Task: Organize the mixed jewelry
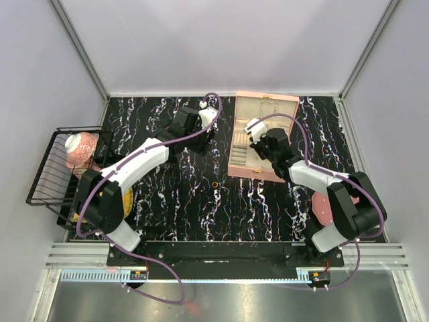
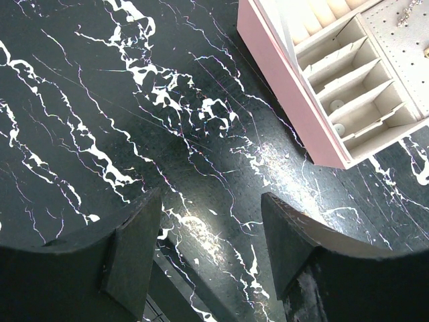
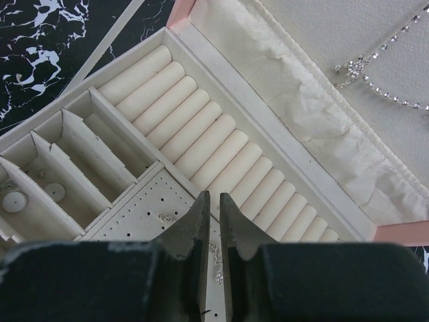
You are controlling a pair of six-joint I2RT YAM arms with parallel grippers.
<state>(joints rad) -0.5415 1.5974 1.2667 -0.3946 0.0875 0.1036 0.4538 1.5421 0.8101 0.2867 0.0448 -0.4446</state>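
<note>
The right gripper point(image 3: 213, 196) half hides the sparkling bits point(image 3: 166, 218) around its tips. They are too small to name, and I cannot tell whether it pinches one. The pale strand point(image 3: 353, 67) runs off the right edge. From above, the ring point(image 1: 214, 182) is a mere speck, and the right arm covers part of the pink disc point(image 1: 324, 209).
</note>
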